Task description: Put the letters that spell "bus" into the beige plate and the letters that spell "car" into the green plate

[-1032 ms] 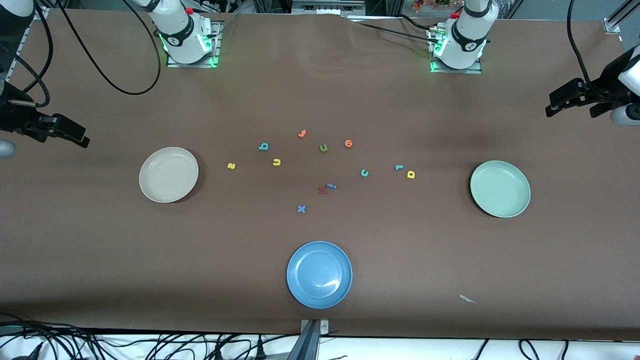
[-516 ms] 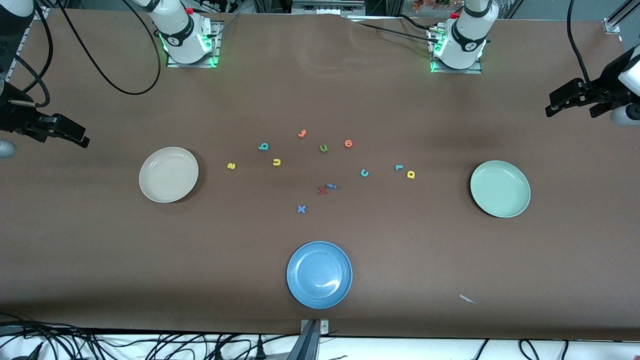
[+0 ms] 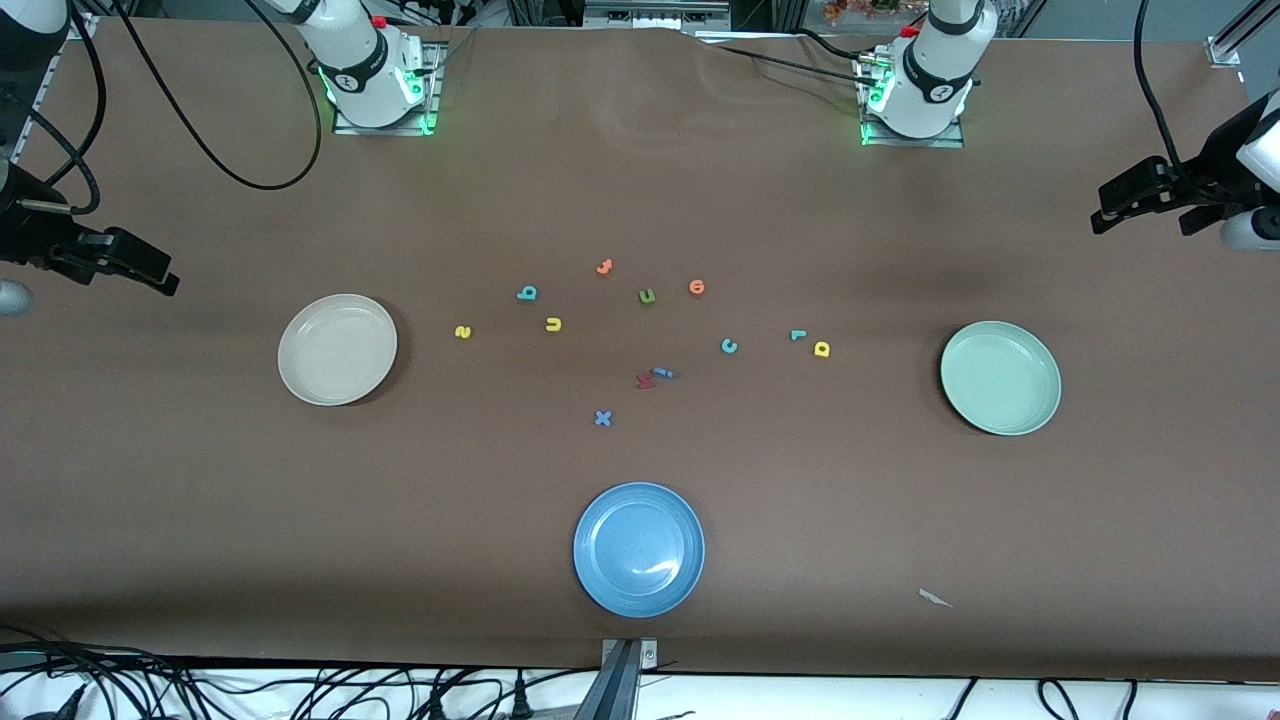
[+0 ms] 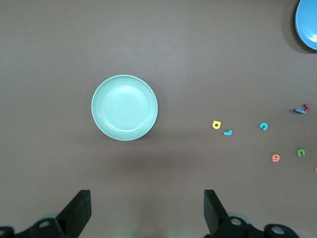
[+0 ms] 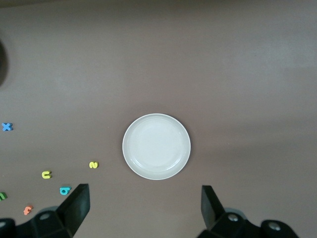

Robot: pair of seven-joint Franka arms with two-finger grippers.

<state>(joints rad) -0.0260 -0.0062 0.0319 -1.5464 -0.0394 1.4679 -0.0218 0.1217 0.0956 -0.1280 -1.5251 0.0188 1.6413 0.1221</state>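
Note:
The beige plate (image 3: 338,349) lies toward the right arm's end of the table and the green plate (image 3: 1000,377) toward the left arm's end. Between them lie the teal b (image 3: 527,293), yellow u (image 3: 553,324) and yellow s (image 3: 462,332), then the teal c (image 3: 729,346), teal r (image 3: 797,335) and yellow a (image 3: 822,349). My left gripper (image 4: 147,208) hangs open high over the table beside the green plate (image 4: 124,107). High beside the beige plate (image 5: 156,146), my right gripper (image 5: 144,206) is open too. Both hold nothing.
A blue plate (image 3: 638,549) sits near the front edge. Other letters lie among the task's: an orange one (image 3: 604,267), a green u (image 3: 647,296), an orange o (image 3: 697,288), a red one (image 3: 645,380), a blue i (image 3: 663,374) and a blue x (image 3: 602,418).

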